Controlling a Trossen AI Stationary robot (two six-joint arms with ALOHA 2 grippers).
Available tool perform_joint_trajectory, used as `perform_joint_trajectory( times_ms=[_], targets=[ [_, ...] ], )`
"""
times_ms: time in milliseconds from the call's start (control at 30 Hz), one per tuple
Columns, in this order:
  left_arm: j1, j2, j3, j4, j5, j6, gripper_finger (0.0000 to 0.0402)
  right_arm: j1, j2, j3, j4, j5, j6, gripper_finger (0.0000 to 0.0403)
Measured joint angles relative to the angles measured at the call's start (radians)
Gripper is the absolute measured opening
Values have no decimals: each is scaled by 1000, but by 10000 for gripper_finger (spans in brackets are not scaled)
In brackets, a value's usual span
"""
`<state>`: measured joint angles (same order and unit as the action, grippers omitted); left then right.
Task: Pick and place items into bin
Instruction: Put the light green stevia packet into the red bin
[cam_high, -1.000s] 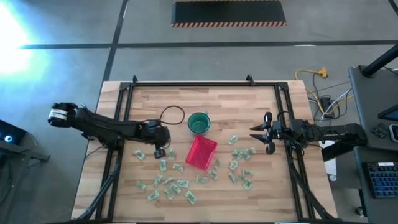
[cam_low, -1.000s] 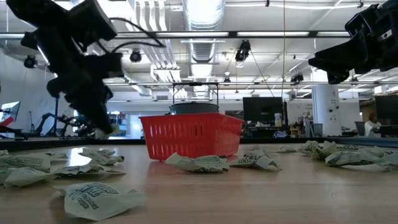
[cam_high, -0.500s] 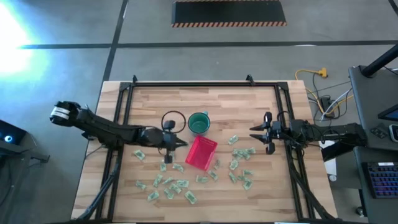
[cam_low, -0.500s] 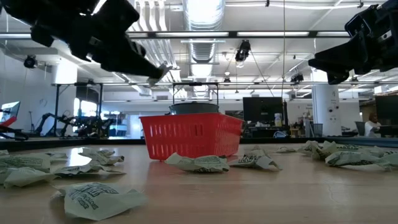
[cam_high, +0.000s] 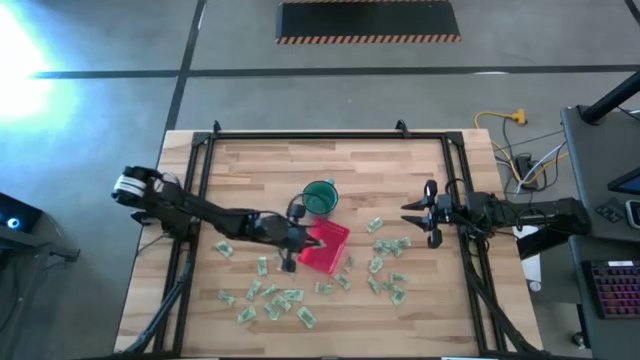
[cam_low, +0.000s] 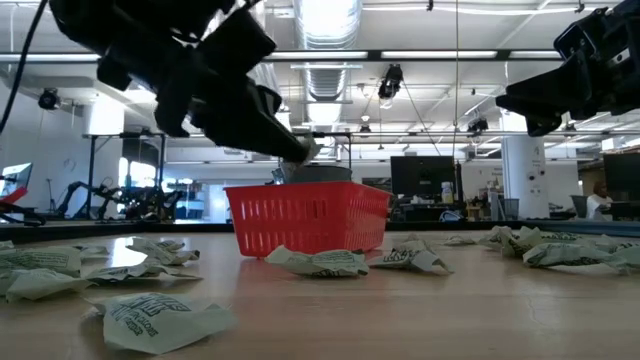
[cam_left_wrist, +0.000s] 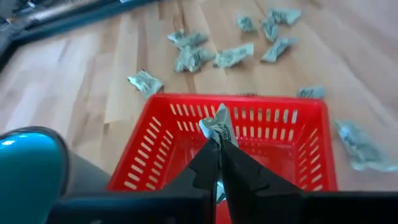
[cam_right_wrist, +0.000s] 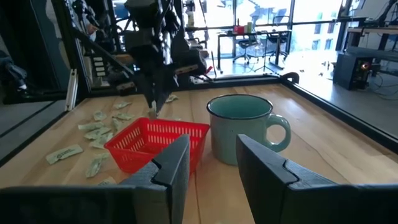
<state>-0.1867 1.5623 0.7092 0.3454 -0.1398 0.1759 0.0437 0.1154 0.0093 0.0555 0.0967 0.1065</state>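
The bin (cam_high: 323, 246) sits mid-table, just beside the cup (cam_high: 319, 197), with items (cam_high: 272, 298) scattered on the wood to either side of it. My left gripper (cam_left_wrist: 219, 147) hangs over the bin's middle, fingers pinched together on one item (cam_left_wrist: 218, 123) held above the red floor. My right gripper (cam_right_wrist: 210, 163) waits at the right side of the table, fingers apart and holding nothing.

Judgement: the step in hand is the release. The pinch is already over the bin's middle, not its rim, so I would lower it slightly, then part the fingers fully. The wrapper looks light and may cling to a finger or flutter over the low wall. Keep clear of the cup.
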Motion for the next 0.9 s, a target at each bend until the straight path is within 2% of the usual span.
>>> perform_joint_trajectory(
  times_ms=[100,200,433,700,900],
  targets=[
    [0,31,35,-47,0,14,25,0,11,0,-4,-6,19,123],
    [0,39,50,-57,0,15,64,0,35,0,-8,-41,21,123],
    [1,-1,49,-77,0,13,147,0,111,1,-7,-79,14,123],
    [-2,-94,36,-193,-1,-40,159,0,318,1,-19,-72,24,123],
    [-9,-168,20,-242,-6,-78,160,0,501,1,129,-21,7,123]
  ],
)
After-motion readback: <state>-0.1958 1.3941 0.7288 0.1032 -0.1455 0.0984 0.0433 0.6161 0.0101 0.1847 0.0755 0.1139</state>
